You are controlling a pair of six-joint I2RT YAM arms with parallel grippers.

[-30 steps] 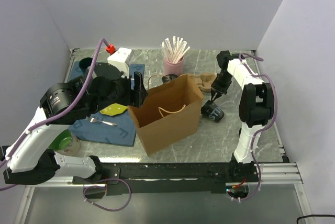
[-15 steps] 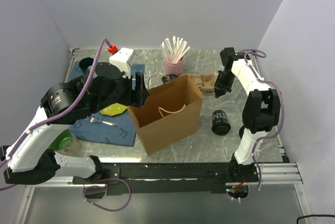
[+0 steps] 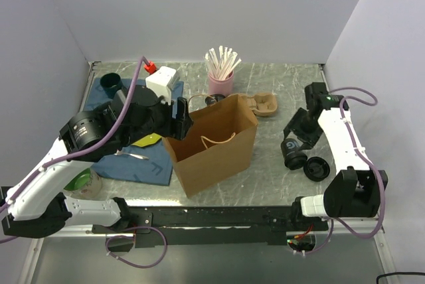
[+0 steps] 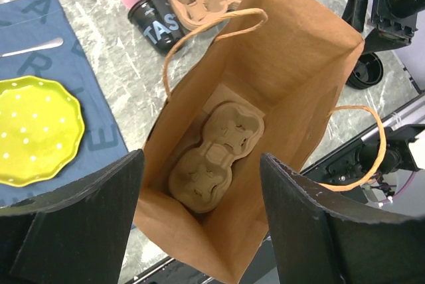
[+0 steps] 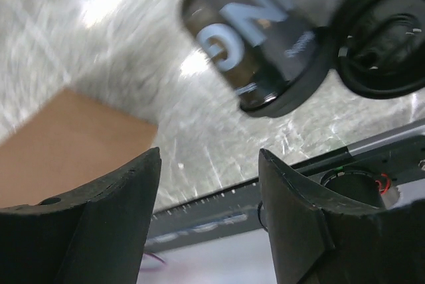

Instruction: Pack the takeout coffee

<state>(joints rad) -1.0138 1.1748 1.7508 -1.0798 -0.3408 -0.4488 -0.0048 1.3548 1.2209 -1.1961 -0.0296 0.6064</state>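
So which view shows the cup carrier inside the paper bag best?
Left wrist: it looks down into the paper bag at the cup carrier on its bottom. Top external and right wrist show only the bag, not that carrier.

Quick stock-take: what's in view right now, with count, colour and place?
paper bag: one, brown, centre
bagged carrier: one, brown, inside the bag
loose carrier: one, brown, behind the bag
tipped cup: one, black, right
rear cup: one, black, behind the bag
lid: one, black, beside the tipped cup
pink cup: one, holds white sticks, rear centre
cloth: one, blue, left
plate: one, yellow, on the cloth
fork: one, silver, on the cloth
teal cup: one, rear left corner
green round item: one, near left
left gripper: open, over the bag mouth
right gripper: open, by the tipped cup
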